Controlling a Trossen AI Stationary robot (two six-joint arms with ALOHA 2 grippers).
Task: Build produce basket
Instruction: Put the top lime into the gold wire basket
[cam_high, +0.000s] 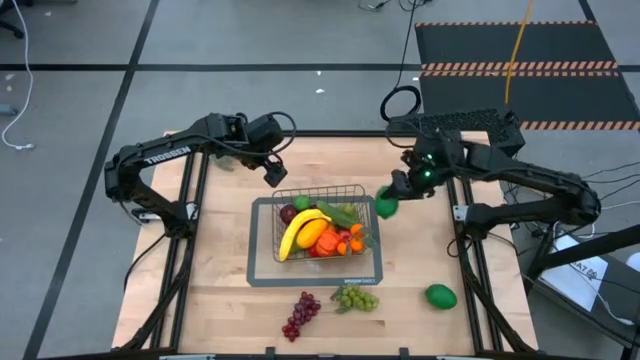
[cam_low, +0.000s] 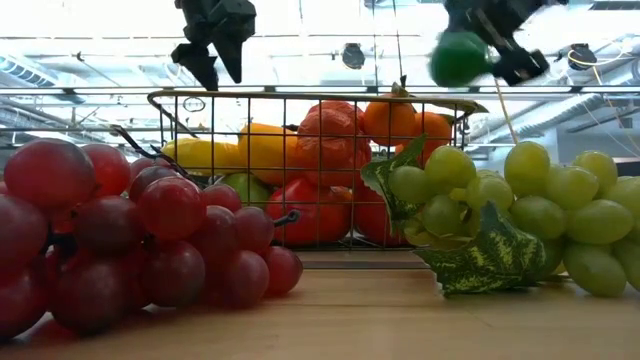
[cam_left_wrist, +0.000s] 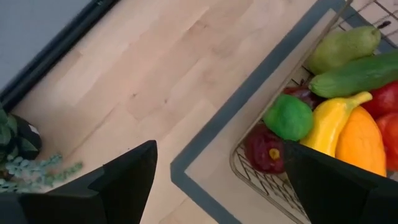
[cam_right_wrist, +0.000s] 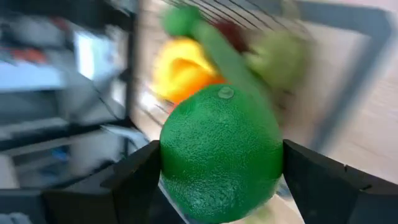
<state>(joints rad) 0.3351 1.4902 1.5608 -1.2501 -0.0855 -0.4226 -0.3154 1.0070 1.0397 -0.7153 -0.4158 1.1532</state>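
**Right wrist view: green ball clamped, basket already heaped**

Right wrist view shows the right gripper (cam_right_wrist: 217, 186) clamped on a green ball (cam_right_wrist: 221, 152), one finger against each side, with the basket's heaped produce just beyond it. From above, the ball (cam_high: 386, 206) hangs just outside the basket (cam_high: 352, 187), beside its wall on the right arm's side.

Risks, as I judge them: the basket is piled with a banana (cam_high: 297, 232), oranges (cam_high: 350, 240) and a cucumber (cam_high: 337, 211), so a roundish ball let go on top could roll off the heap and over the low wall. Coming in low, the fingers could also catch the wire rim.

The ball is only slightly oval, so its heading does not matter. The basket's long axis runs across the table from arm to arm.

Farther off, past the basket, the left gripper (cam_high: 273, 172) hovers by its opposite corner, fingers apart and empty. Red grapes (cam_high: 300, 313), green grapes (cam_high: 355, 298) and another green ball (cam_high: 440, 296) lie outside, toward the table's front.
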